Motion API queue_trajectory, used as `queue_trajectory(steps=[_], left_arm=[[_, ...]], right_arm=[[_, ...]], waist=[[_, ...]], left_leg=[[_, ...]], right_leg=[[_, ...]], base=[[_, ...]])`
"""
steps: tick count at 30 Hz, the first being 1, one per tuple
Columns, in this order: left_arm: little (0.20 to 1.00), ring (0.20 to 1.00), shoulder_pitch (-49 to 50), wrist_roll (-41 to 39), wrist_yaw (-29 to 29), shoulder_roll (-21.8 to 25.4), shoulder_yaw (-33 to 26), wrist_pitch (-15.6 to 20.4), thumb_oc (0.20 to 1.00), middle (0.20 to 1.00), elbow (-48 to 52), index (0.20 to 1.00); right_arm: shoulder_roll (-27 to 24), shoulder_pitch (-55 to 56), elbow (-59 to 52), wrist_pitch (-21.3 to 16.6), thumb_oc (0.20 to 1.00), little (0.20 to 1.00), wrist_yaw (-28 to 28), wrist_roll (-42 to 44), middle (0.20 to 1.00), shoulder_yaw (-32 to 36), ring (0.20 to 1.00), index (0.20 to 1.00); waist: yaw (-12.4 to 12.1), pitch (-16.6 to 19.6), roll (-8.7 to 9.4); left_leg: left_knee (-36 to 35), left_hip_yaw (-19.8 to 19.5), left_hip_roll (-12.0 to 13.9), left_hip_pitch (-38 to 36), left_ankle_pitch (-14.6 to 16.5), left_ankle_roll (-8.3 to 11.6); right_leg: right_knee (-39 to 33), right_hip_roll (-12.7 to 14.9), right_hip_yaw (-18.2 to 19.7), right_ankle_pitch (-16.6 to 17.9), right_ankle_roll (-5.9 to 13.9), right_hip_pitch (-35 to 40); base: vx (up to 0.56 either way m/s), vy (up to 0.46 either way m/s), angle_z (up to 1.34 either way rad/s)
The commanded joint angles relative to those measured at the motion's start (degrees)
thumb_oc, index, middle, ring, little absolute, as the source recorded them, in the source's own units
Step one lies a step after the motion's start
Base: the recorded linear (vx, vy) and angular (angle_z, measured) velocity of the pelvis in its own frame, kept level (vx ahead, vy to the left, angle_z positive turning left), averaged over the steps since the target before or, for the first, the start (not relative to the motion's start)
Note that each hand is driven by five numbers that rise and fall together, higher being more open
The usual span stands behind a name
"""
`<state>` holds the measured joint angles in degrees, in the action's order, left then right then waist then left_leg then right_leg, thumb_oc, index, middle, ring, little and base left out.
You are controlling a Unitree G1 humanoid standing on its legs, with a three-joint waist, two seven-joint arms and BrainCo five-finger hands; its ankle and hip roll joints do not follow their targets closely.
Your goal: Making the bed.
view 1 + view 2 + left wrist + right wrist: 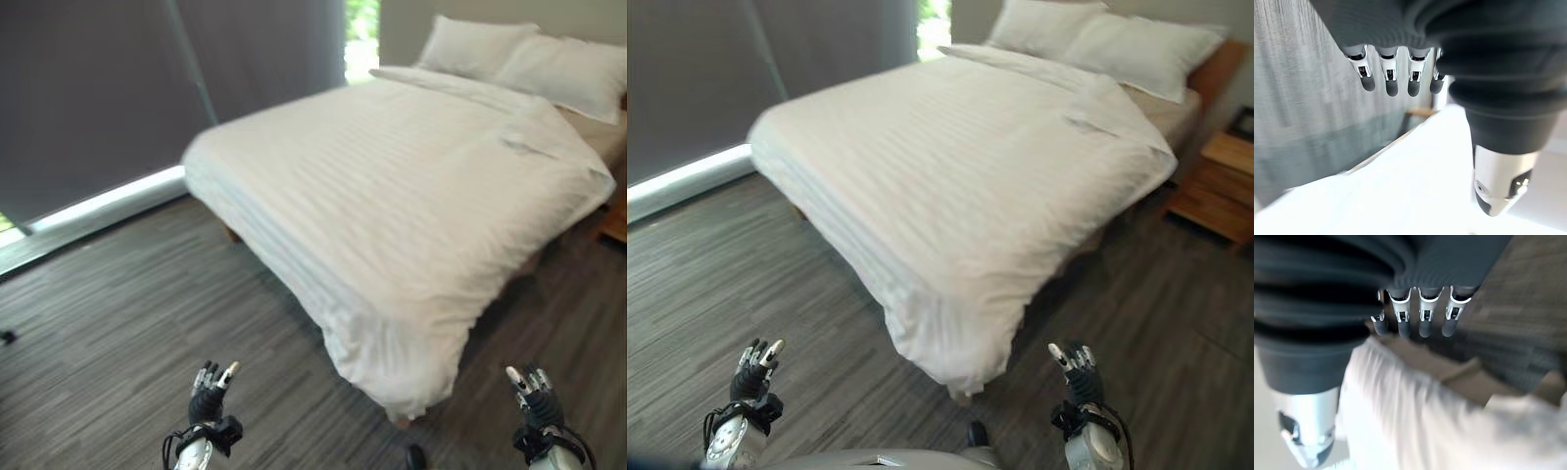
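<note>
No readable text, labels, numbers or signs showing anywhere, nothing printed appearing on the white bedding (392,186)

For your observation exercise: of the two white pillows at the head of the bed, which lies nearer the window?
The left pillow, next to the bright window gap; the other pillow lies on the wooden nightstand side.

a white duvet (392,196) covered the bed, two pillows (529,59) at its head; both hands, left hand (211,387) and right hand (534,392), hung open over the floor (108,313).
</note>
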<state>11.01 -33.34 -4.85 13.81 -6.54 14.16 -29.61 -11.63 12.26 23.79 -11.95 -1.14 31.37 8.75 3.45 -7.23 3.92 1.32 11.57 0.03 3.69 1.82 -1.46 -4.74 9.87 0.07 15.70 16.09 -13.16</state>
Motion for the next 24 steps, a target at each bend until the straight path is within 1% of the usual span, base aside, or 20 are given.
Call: queue_trajectory(steps=[1, 3, 5, 6, 7, 9, 10, 11, 12, 13, 14, 15, 17, 18, 19, 20, 21, 22, 23, 24], left_arm=[[1.0, 1.0, -1.9, -0.8, -1.4, 2.8, -3.2, 3.8, 1.0, 1.0, 3.0, 1.0], [1.0, 1.0, -0.7, -1.6, -1.0, 2.3, -4.4, 3.7, 1.0, 1.0, 4.8, 1.0], [1.0, 1.0, 1.1, -1.0, -1.2, 2.5, -6.2, 4.3, 1.0, 1.0, 5.5, 1.0], [1.0, 1.0, 1.6, -1.5, -2.5, 2.6, -8.1, 5.5, 1.0, 1.0, 5.9, 1.0], [1.0, 1.0, 1.5, -5.6, -3.6, 1.8, -10.6, 7.2, 1.0, 1.0, 6.1, 1.0], [1.0, 1.0, 0.0, -6.7, -5.1, 2.1, -12.5, 7.2, 1.0, 1.0, 5.6, 1.0], [1.0, 1.0, -0.1, -6.8, -5.0, 2.2, -12.5, 7.3, 1.0, 1.0, 5.5, 1.0], [1.0, 1.0, -0.8, -6.7, -4.9, 2.4, -12.8, 7.4, 1.0, 1.0, 5.1, 1.0], [1.0, 1.0, -1.4, -6.4, -4.9, 2.8, -12.9, 7.7, 1.0, 1.0, 5.1, 1.0], [1.0, 1.0, -1.1, -5.9, -4.3, 2.8, -12.7, 7.8, 1.0, 1.0, 5.4, 1.0], [1.0, 1.0, -0.6, -6.1, -3.8, 1.8, -12.9, 7.9, 1.0, 1.0, 5.9, 1.0], [1.0, 1.0, -0.7, -6.1, -3.8, 1.8, -12.9, 7.9, 1.0, 1.0, 5.9, 1.0], [1.0, 1.0, 0.6, -5.2, -4.0, 1.0, -13.5, 8.1, 1.0, 1.0, 7.0, 1.0], [1.0, 1.0, 2.6, -4.4, -4.1, -0.3, -13.9, 7.6, 1.0, 1.0, 7.5, 1.0], [1.0, 1.0, 3.4, -4.5, -4.2, -1.1, -13.4, 7.3, 1.0, 1.0, 8.1, 1.0], [1.0, 1.0, 3.5, -4.5, -4.3, -1.2, -13.4, 7.3, 1.0, 1.0, 8.2, 1.0], [1.0, 1.0, 4.3, -4.0, -4.1, -2.1, -11.8, 6.7, 1.0, 1.0, 9.1, 1.0], [1.0, 1.0, 4.3, -4.0, -4.1, -2.1, -11.8, 6.7, 1.0, 1.0, 9.1, 1.0], [1.0, 1.0, 4.6, -3.8, -3.8, -2.5, -9.7, 6.0, 1.0, 1.0, 10.9, 1.0], [1.0, 1.0, 4.9, -3.5, -3.6, -2.5, -9.3, 5.9, 1.0, 1.0, 11.7, 1.0]], right_arm=[[-0.4, 0.0, -5.0, -2.6, 1.0, 1.0, -1.6, -0.3, 1.0, 0.3, 1.0, 1.0], [-1.0, -0.2, -3.7, -2.6, 1.0, 1.0, -1.6, -0.4, 1.0, 1.2, 1.0, 1.0], [-1.4, -2.3, -3.6, -3.6, 1.0, 1.0, -3.2, -0.8, 1.0, 1.2, 1.0, 1.0], [-1.6, -3.9, -3.8, -4.5, 1.0, 1.0, -4.7, -0.9, 1.0, 1.1, 1.0, 1.0], [-2.0, -4.9, -6.1, -4.6, 1.0, 1.0, -3.9, 0.7, 1.0, 0.3, 1.0, 1.0], [-2.7, -4.6, -7.4, -4.9, 1.0, 1.0, -3.5, 1.9, 1.0, 0.2, 1.0, 1.0], [-2.7, -4.6, -7.4, -4.9, 1.0, 1.0, -3.5, 1.9, 1.0, 0.2, 1.0, 1.0], [-3.5, -3.6, -8.4, -4.7, 1.0, 1.0, -3.5, 1.1, 1.0, 0.8, 1.0, 1.0], [-5.1, -2.8, -9.4, -4.6, 1.0, 1.0, -3.7, 0.1, 1.0, 1.8, 1.0, 1.0], [-6.9, -3.0, -8.9, -4.6, 1.0, 1.0, -3.9, -0.9, 1.0, 2.5, 1.0, 1.0], [-7.2, -3.8, -8.6, -4.6, 1.0, 1.0, -5.2, -1.9, 1.0, 3.7, 1.0, 1.0], [-7.2, -3.8, -8.6, -4.6, 1.0, 1.0, -5.3, -1.9, 1.0, 3.7, 1.0, 1.0], [-5.6, -2.5, -9.0, -5.7, 1.0, 1.0, -7.9, -3.1, 1.0, 6.3, 1.0, 1.0], [-3.7, -2.3, -9.1, -7.0, 1.0, 1.0, -11.8, -4.1, 1.0, 8.8, 1.0, 1.0], [-1.9, -3.0, -9.7, -8.0, 1.0, 1.0, -14.9, -4.0, 1.0, 10.0, 1.0, 1.0], [-1.8, -2.9, -9.9, -7.9, 1.0, 1.0, -15.1, -4.2, 1.0, 9.9, 1.0, 1.0], [-0.4, -2.1, -10.4, -7.3, 1.0, 1.0, -16.1, -6.2, 1.0, 10.3, 1.0, 1.0], [-0.4, -2.0, -10.5, -7.3, 1.0, 1.0, -16.1, -6.2, 1.0, 10.3, 1.0, 1.0], [0.3, -0.4, -12.1, -5.9, 1.0, 1.0, -16.8, -10.3, 1.0, 8.4, 1.0, 1.0], [0.8, 0.6, -12.6, -5.4, 1.0, 1.0, -16.2, -10.8, 1.0, 7.6, 1.0, 1.0]], waist=[[-2.6, -2.0, -1.9], [-4.0, -0.9, -2.54], [-6.6, 0.4, -2.08], [-8.4, 0.7, -1.66], [-9.7, 1.1, -0.91], [-9.5, 0.8, -1.14], [-9.5, 0.7, -1.25], [-8.9, 0.3, -1.4], [-8.9, -0.6, -1.77], [-9.3, -1.8, -1.63], [-8.4, -2.6, -0.37], [-8.4, -2.5, -0.37], [-7.6, -1.6, 0.07], [-7.5, -0.4, -0.25], [-6.9, 0.3, -0.76], [-7.2, 0.3, -0.78], [-6.4, 1.1, -1.45], [-6.5, 1.2, -1.46], [-5.5, 1.5, -2.01], [-5.2, 1.7, -2.16]], left_leg=[[1.0, -1.5, 2.4, -2.1, -1.5, 0.78], [1.1, 2.0, 2.8, -0.4, -2.5, 0.18], [3.5, 6.1, 3.3, 3.0, -3.1, 0.19], [4.3, 8.2, 4.4, 4.4, -3.4, 0.65], [3.8, 10.2, 7.0, 7.2, -5.9, 2.84], [2.4, 10.2, 9.5, 9.6, -11.4, 6.0], [2.3, 10.1, 9.6, 9.6, -11.6, 6.12], [2.7, 9.0, 10.8, 11.0, -13.1, 7.12], [4.5, 4.7, 10.8, 12.0, -13.3, 8.01], [8.6, -4.1, 8.7, 11.3, -11.5, 8.49], [14.4, -12.4, 5.0, 8.9, -5.7, 8.67], [14.3, -12.4, 4.9, 9.0, -6.0, 8.62], [12.0, -15.6, 2.0, 6.8, -3.8, 7.55], [7.0, -17.4, -1.4, 5.1, -1.7, 5.02], [4.1, -17.2, -1.9, 3.6, -1.7, 4.03], [3.5, -17.1, -1.8, 3.2, -1.9, 4.01], [1.2, -17.1, -1.9, 1.9, -3.0, 3.17], [1.0, -17.1, -1.8, 1.5, -2.5, 3.18], [0.0, -17.2, -1.9, 1.2, -3.5, 2.95], [-0.3, -17.3, -1.9, 0.9, -3.5, 2.75]], right_leg=[[20.2, 6.8, -11.7, -9.0, -4.56, 7.3], [24.6, 7.3, -14.2, -10.9, -5.42, 11.7], [26.3, 9.8, -16.6, -8.8, -4.93, 15.7], [25.2, 10.6, -19.0, -9.4, -4.72, 17.4], [12.8, 6.4, -19.8, -17.9, -5.32, 20.9], [5.9, 2.8, -18.0, -20.0, -6.5, 21.3], [5.7, 2.6, -18.0, -19.9, -6.64, 21.4], [4.3, 1.3, -17.8, -20.4, -7.08, 21.8], [4.4, 0.4, -16.8, -20.2, -7.62, 21.1], [5.2, 0.5, -15.2, -19.8, -8.33, 19.8], [5.7, 1.3, -13.3, -18.4, -8.99, 18.2], [5.6, 1.3, -13.4, -18.3, -8.98, 18.1], [4.2, -0.3, -10.2, -16.9, -9.12, 16.9], [3.5, -2.2, -7.6, -16.2, -9.27, 15.7], [3.2, -3.5, -7.1, -15.7, -9.4, 15.0], [3.1, -3.5, -6.9, -15.6, -9.41, 15.1], [2.5, -4.6, -5.7, -14.5, -9.54, 13.7], [2.3, -4.7, -5.6, -14.9, -9.54, 14.1], [1.8, -4.9, -5.0, -14.1, -9.55, 13.4], [1.8, -5.0, -4.9, -14.0, -9.51, 13.4]], base=[[-0.36, 0.065, -1.02], [-0.35, 0.01, -0.97], [-0.31, -0.112, -0.89], [-0.45, -0.388, -1.28], [-0.46, -0.465, -1.54], [-0.32, -0.398, -1.0], [-0.19, -0.268, -0.38], [-0.23, -0.218, -0.18], [-0.37, -0.278, 0.07], [-0.45, -0.285, -0.32], [-0.33, -0.191, -0.88], [-0.22, -0.183, -1.18], [-0.05, -0.136, -0.86], [0.01, -0.125, -0.77], [0.02, -0.084, -0.94], [-0.05, 0.019, -0.8], [-0.01, 0.028, -0.69], [-0.08, 0.077, -0.55], [-0.03, 0.06, -0.53], [-0.03, 0.061, -0.34]])
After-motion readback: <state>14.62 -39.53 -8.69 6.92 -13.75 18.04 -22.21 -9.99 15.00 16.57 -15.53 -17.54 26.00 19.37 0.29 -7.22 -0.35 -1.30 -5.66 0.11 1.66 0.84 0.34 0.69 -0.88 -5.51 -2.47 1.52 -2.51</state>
